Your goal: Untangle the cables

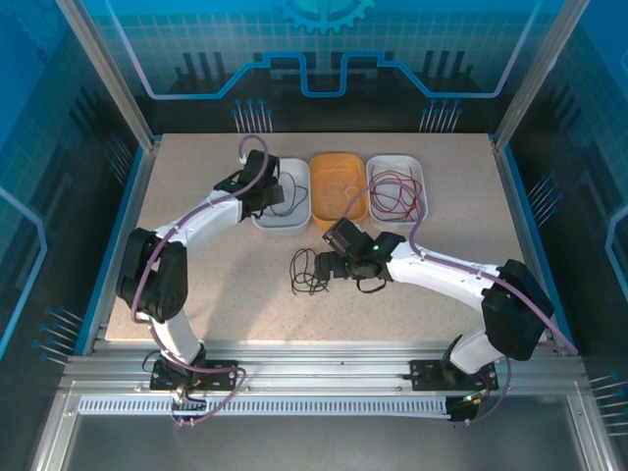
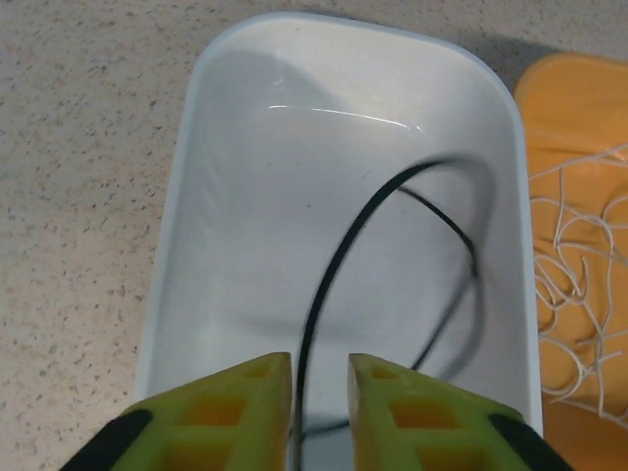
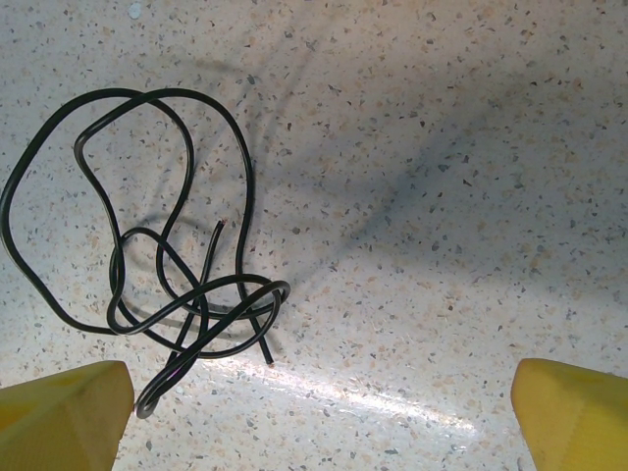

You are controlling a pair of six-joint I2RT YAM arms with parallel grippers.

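A black cable (image 2: 339, 245) curls inside the left white bin (image 2: 177, 245) and runs down between the fingertips of my left gripper (image 2: 321, 378). Its jaws stand a little apart, wider than the cable, and the cable looks blurred. From above, the left gripper (image 1: 273, 199) hangs over that bin (image 1: 280, 228). A tangle of black cable (image 3: 202, 340) lies on the table to the front left of my right gripper (image 3: 319, 422), which is wide open and holds nothing. The top view puts the right gripper (image 1: 329, 263) just right of that tangle (image 1: 312, 275).
The orange bin (image 1: 339, 157) in the middle holds pale whitish cables (image 2: 579, 265). Red cables (image 1: 397, 191) lie in the right white bin (image 1: 397, 159). A black loop (image 1: 371, 286) lies under the right wrist. Speckled table spreads left and front.
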